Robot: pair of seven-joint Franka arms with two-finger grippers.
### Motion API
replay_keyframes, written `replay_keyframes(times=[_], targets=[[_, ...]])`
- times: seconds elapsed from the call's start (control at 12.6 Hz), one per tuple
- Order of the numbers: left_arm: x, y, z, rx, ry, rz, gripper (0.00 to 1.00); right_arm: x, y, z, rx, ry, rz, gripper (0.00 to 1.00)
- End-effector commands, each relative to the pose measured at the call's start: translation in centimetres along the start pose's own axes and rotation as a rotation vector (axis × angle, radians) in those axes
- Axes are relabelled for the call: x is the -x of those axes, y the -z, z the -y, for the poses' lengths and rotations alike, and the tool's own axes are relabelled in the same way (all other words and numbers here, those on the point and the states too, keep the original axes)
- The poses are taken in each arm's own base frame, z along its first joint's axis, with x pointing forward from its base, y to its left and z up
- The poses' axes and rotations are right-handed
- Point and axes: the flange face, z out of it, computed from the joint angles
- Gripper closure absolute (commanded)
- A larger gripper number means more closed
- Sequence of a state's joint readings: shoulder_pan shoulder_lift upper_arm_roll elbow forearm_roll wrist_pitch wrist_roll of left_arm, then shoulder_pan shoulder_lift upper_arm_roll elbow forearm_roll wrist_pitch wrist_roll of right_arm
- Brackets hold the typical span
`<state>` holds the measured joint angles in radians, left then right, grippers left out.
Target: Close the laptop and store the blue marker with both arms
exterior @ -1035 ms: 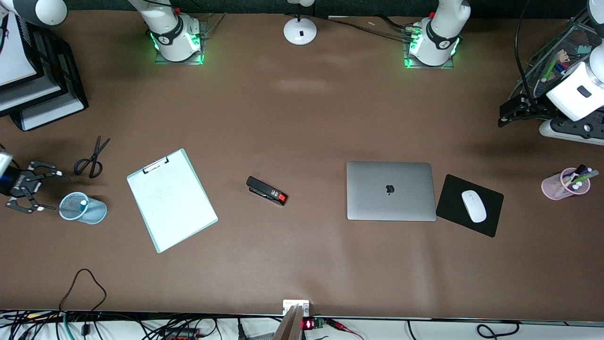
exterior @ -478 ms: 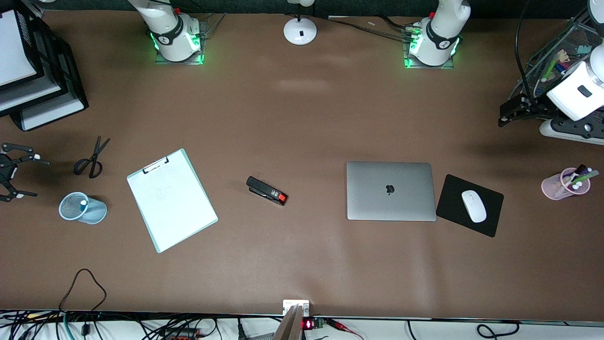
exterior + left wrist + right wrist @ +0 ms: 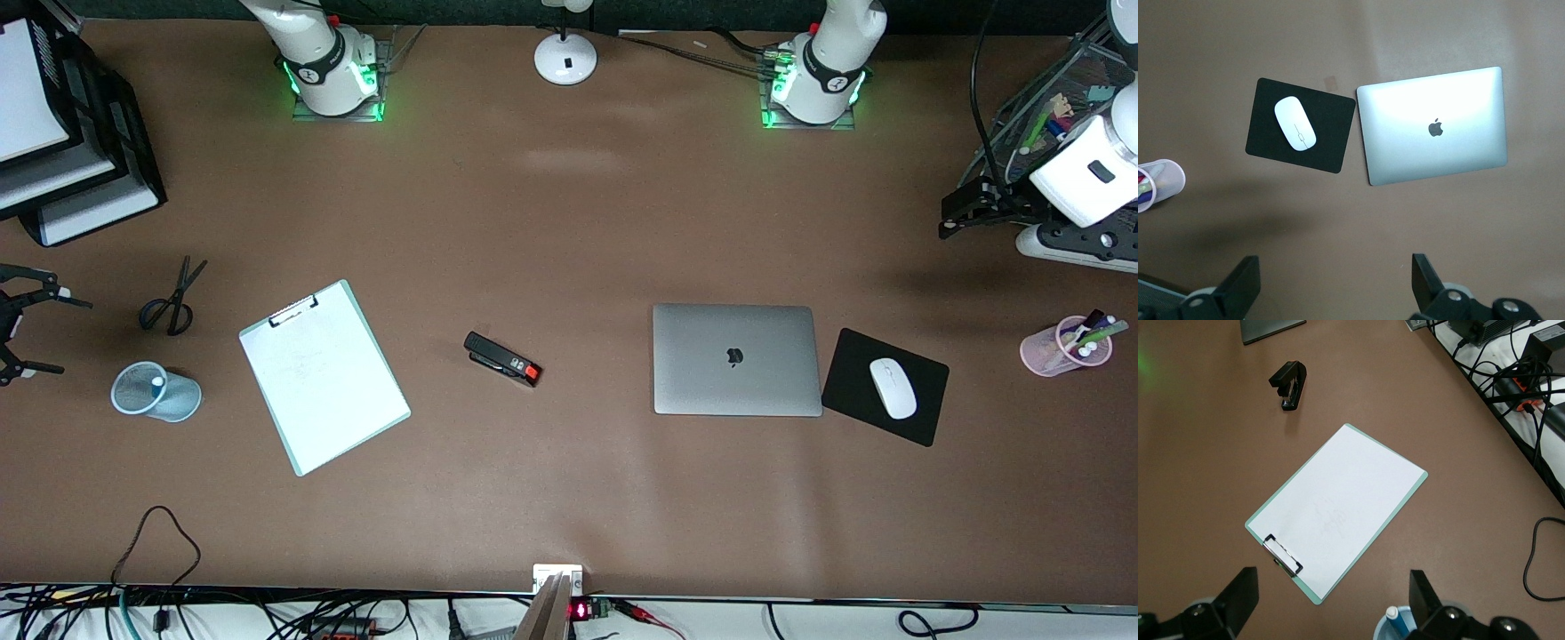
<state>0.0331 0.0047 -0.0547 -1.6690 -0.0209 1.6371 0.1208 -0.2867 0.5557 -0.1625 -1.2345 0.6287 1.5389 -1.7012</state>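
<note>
- The right gripper (image 3: 11, 338) hangs at the right arm's end of the table, its jaws wide apart and holding nothing; the right wrist view shows both black fingers (image 3: 1238, 593) spread over bare tabletop.
- Just beside it stands the pale blue mesh cup (image 3: 156, 392), and the blue marker (image 3: 1395, 621) sits inside, its pale end up. The risk I see: the cup looks light, so a sideways brush from a finger could tip it and roll the marker out.
- The scissors (image 3: 172, 298) lie near the cup and could be nudged too.
- The left gripper (image 3: 965, 209) is up at the left arm's end, by the wire rack (image 3: 1036, 116), jaws likewise apart and empty in the left wrist view, fingers (image 3: 1238, 283) spread.
- Moving out of there, the left arm could catch the rack or the pink cup (image 3: 1065, 347) of pens if it swings low.
- The laptop (image 3: 736, 359) lies shut and flat, lid up, touching the black mouse pad (image 3: 885, 387) with its white mouse (image 3: 892, 388). A press on the lid would do nothing useful and might shove it into the pad.
- Both task steps look done; the remaining hazard is stray contact.
</note>
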Motion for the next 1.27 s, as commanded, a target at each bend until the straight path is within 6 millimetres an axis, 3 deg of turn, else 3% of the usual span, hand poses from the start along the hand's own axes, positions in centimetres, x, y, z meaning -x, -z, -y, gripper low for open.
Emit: replay_keyframes(times=[0.0, 0.4, 0.48, 0.8, 0.96, 1.19], targets=[[-0.2, 0.6, 0.0, 0.013, 0.009, 0.006, 0.0, -5.2, -0.2, 0.3, -0.005, -0.03, 0.083, 0.0], [-0.2, 0.6, 0.0, 0.013, 0.007, 0.006, 0.0, -15.3, -3.9, 1.9, 0.036, -0.238, 0.237, 0.0], [-0.2, 0.6, 0.0, 0.013, 0.007, 0.008, 0.0, -16.8, -3.7, 2.8, 0.066, -0.321, 0.271, 0.0], [-0.2, 0.6, 0.1, 0.015, 0.004, 0.008, 0.0, -22.0, -6.5, 7.5, 0.178, -0.674, 0.405, 0.0], [-0.2, 0.6, 0.1, 0.015, 0.003, 0.008, 0.0, -22.5, -8.6, 8.5, 0.223, -0.857, 0.459, 0.0], [-0.2, 0.6, 0.1, 0.013, 0.001, 0.008, 0.0, -21.0, -9.5, 9.5, 0.234, -1.046, 0.48, 0.0]])
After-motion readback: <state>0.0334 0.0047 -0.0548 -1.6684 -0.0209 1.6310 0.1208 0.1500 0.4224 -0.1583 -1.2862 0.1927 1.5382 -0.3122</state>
